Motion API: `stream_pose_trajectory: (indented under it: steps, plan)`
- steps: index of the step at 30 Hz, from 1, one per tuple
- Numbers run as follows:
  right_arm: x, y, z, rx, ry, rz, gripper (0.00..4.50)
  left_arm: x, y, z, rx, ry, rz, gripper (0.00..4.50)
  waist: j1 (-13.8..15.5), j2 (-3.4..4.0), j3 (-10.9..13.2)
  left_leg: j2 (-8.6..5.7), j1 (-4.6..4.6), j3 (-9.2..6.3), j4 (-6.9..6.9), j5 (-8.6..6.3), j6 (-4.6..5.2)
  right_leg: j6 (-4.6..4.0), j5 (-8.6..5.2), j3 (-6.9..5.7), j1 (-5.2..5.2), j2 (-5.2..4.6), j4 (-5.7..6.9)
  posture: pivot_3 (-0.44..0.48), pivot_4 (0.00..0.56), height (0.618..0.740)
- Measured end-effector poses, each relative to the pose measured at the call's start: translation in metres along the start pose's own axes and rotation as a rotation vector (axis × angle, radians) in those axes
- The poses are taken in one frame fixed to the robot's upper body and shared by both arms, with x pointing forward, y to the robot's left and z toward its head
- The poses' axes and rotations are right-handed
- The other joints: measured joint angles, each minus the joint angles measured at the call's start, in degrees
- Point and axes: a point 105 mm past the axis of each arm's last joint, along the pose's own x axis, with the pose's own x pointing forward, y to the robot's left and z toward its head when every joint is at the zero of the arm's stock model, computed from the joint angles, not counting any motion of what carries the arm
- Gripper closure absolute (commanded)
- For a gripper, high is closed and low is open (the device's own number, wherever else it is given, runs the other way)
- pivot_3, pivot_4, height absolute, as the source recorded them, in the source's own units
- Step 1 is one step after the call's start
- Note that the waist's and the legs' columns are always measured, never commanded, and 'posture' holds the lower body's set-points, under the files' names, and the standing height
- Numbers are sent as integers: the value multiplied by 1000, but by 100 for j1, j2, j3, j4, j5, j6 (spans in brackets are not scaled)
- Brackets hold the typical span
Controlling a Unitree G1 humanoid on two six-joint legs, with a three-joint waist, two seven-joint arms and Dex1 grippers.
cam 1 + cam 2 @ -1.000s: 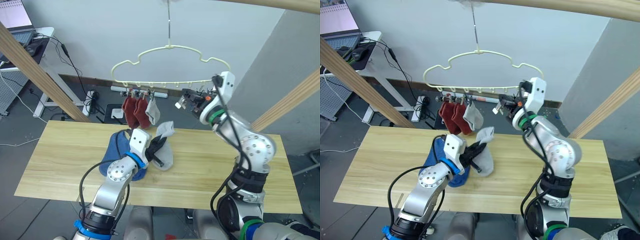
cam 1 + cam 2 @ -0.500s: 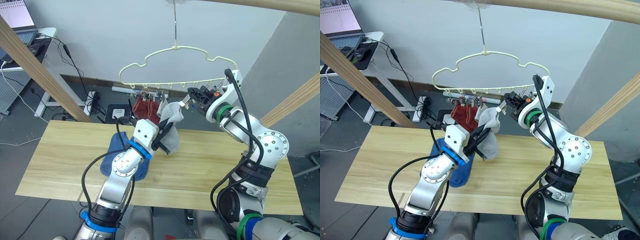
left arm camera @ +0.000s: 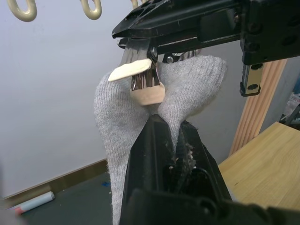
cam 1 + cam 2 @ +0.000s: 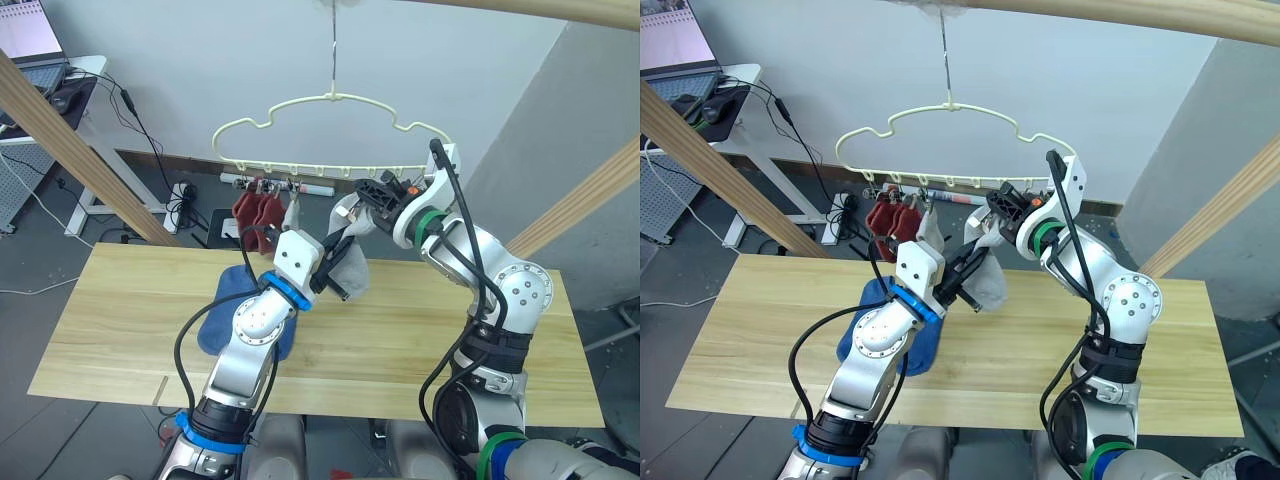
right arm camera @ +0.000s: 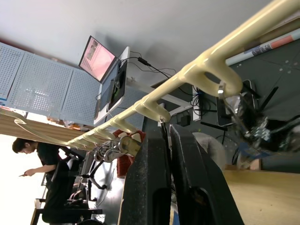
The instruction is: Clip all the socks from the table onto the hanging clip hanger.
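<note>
Held up off the table [image 4: 120, 310]: a light grey sock [image 3: 117, 117], pinched in the left gripper [image 3: 172, 136], fingers shut on the knit near its upper edge. Raised to just under the lower bar of the clip hanger [image 4: 330, 130], at about 6 o'clock from the hanger's hook. Touching the sock's top edge, a metal clip [image 3: 143, 82] with a pale tab, squeezed by the right gripper [image 4: 372, 196], its two black fingers [image 5: 154, 159] closed together on the clip's wire just below the yellow bar. Whether the clip's mouth already bites the knit, cannot tell.

At 9 o'clock from the held sock, hanging from clips on the same bar: two rust red socks [image 4: 252, 212] side by side, and just beside them another light grey sock [image 4: 930, 228], partly hidden behind the left arm.

Lying on the table at 7 o'clock from the held sock, under the left forearm: blue socks [image 4: 222, 322] in a heap.

Farther out, slanted wooden poles [image 4: 60, 140] at either side, a white desk with a laptop [image 4: 25, 35] at 10 o'clock, cables on the dark floor. In the right wrist view, a person [image 5: 40, 157] in dark clothes, sitting far back.
</note>
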Motion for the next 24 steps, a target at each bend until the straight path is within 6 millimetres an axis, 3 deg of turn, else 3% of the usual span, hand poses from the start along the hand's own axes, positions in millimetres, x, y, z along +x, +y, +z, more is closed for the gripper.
stream_pose_trajectory:
  steps: [9, 24]
  plan:
    - [-2, -2, 8, -15, -22, -5, 4500, -17, 5, 1, -14, 9, 36, 4494, 0, 1, -1, 0, -3, 0, 1, 0, 0, 0, 0, 1, -1, 0, -3, 56, 282, 740]
    - [-2, -1, 8, -13, -24, -8, 4500, -22, 5, 12, -34, -14, 65, 4494, 5, 4, -65, 0, -33, 0, 1, 0, 0, 0, 0, 0, -34, 0, -3, 59, 272, 740]
